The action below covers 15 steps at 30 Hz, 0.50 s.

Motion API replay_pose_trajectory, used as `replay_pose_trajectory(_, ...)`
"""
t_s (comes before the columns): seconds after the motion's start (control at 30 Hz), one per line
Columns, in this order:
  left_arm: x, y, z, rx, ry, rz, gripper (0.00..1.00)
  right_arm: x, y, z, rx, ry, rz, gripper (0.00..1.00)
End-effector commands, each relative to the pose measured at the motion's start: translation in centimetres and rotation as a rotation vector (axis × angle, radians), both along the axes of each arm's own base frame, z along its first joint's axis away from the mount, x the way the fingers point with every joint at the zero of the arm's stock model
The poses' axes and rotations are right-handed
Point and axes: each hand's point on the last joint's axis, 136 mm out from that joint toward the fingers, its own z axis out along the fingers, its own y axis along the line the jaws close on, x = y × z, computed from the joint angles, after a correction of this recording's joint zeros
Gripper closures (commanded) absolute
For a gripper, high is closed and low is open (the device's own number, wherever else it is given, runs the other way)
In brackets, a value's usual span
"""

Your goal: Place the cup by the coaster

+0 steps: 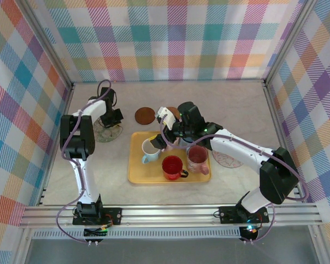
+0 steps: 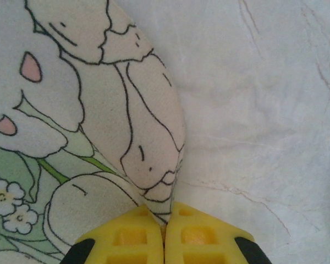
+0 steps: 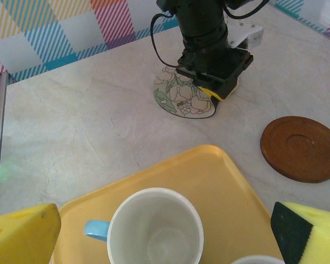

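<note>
Marbled tabletop (image 1: pixel 220 99) sits inside checked walls (image 1: pixel 176 38), right gripper (image 1: pixel 157 144) hangs spread wide over the white cup (image 1: pixel 149 150) on the yellow tray (image 1: pixel 138 173), left gripper (image 1: pixel 111 119) clamps the floral coaster (image 1: pixel 102 135) left of the tray.

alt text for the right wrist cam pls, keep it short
The open right pincer hovers above a white cup with a blue handle, standing upright on a yellow tray. Beyond the tray, the left pincer points down at the edge of a floral coaster, with a round brown coaster lying apart on the table.
</note>
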Motion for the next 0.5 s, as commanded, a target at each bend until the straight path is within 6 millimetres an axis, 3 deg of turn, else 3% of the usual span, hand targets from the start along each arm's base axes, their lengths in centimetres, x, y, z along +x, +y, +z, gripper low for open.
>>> replay_pose_trajectory(0.0,2.9,-1.2,0.8,-0.065,-0.078,-0.001,0.95,0.1,0.4,1.0,0.002,-0.036,0.013,0.01)
replay_pose_trajectory(0.47,5.7,-1.8,1.2,-0.097,-0.095,-0.011,0.94,0.4,0.7,0.3,-0.016,-0.035,0.024,0.01)
